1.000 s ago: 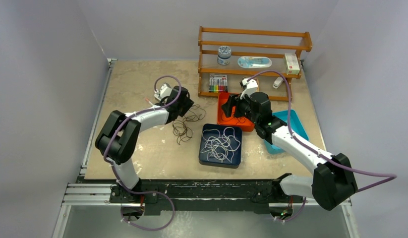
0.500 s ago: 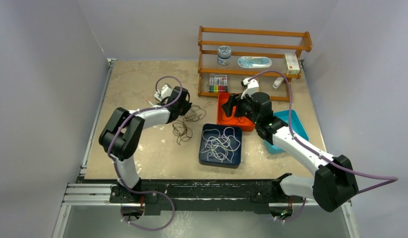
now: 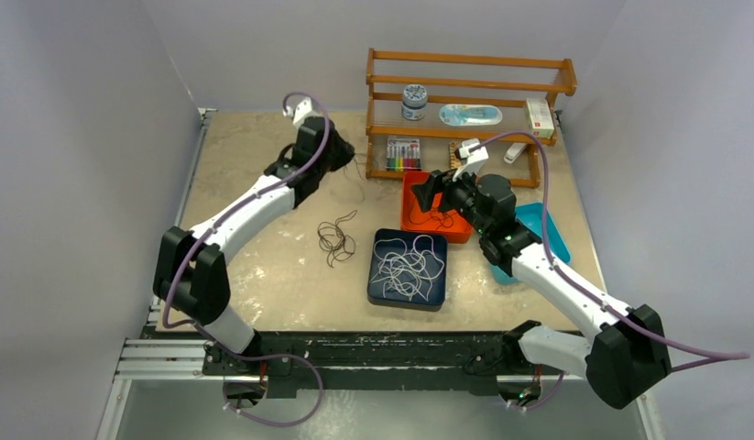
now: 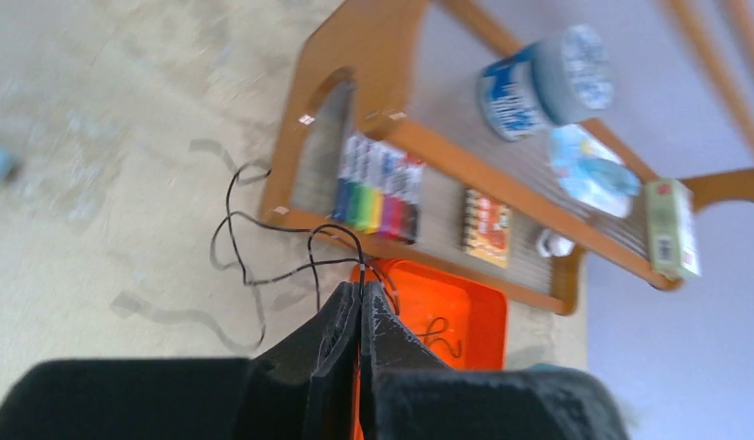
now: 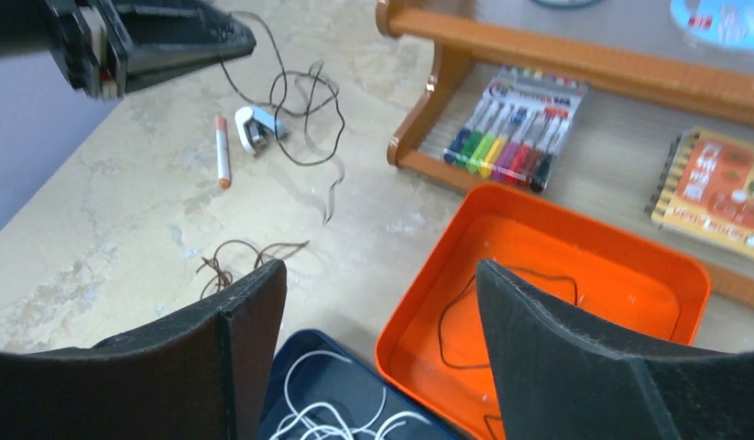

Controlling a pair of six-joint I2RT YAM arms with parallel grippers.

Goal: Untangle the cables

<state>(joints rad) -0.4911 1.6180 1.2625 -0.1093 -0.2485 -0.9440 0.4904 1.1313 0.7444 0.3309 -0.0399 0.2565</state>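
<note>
My left gripper is shut on a thin black cable. It holds the cable up in the air near the shelf's left end, and the curly loops hang below the fingertips. From above, the left gripper is raised over the back of the table. A brown cable lies in a small heap on the table. White cables fill the dark blue tray. My right gripper is open and hovers empty over the left side of the orange tray, which holds a dark cable.
A wooden shelf at the back carries markers, a jar, a notebook and boxes. A teal bin sits right of the orange tray. An orange pen and a small white-blue object lie on the table at the back left.
My left gripper shut on the black cable, then rose and swung toward the back, lifting it off the table away from the brown one. My right gripper shifted slightly and stays open.
</note>
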